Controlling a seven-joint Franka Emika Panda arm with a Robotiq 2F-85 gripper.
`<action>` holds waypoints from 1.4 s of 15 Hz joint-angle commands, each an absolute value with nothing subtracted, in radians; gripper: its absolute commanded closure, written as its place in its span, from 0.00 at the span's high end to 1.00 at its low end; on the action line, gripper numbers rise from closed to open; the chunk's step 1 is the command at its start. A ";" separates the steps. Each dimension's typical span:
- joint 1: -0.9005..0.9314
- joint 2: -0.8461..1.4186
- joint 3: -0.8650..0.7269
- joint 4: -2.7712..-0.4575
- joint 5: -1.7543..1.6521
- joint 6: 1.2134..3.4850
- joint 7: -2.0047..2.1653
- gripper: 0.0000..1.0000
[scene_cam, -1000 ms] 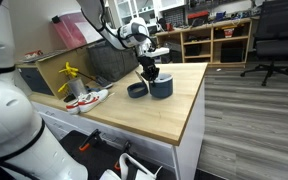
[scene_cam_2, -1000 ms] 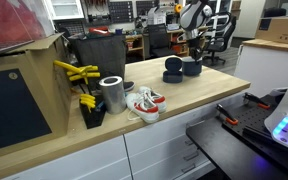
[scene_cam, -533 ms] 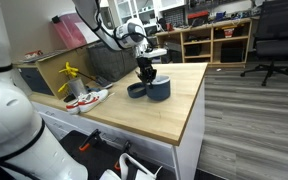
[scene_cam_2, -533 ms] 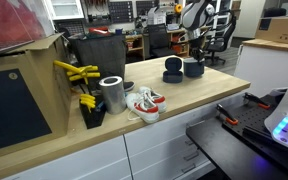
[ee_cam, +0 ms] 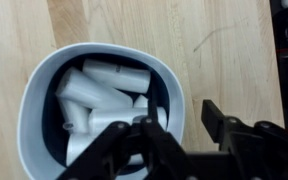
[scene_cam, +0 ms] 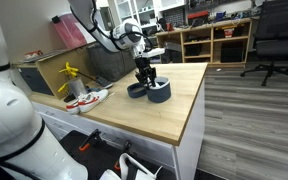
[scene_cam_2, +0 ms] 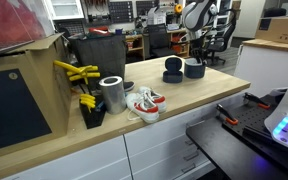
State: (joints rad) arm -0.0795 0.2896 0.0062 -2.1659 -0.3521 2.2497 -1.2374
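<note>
The gripper (ee_cam: 174, 128) hangs right above a dark bowl (ee_cam: 44, 95). Its two fingers stand partway apart and hold nothing. In the wrist view, the bowl's edge sits between them. The bowl is full of white rolls (ee_cam: 96, 95). It stands on the wooden bench (ee_cam: 239, 50), just beside a second dark bowl (scene_cam_2: 172, 71). A pair of shoes (scene_cam_2: 144, 102) lies well apart from them.

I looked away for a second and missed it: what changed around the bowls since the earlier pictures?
The claw has opened its jaws, which now straddle the rim of the bowl of white tubes; whether it let anything go cannot be told. That bowl, the second bowl, the sneakers and the metal can stayed put.
</note>
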 commanded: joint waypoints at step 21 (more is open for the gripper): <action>0.109 0.158 0.134 -2.182 -0.091 2.386 -0.462 1.00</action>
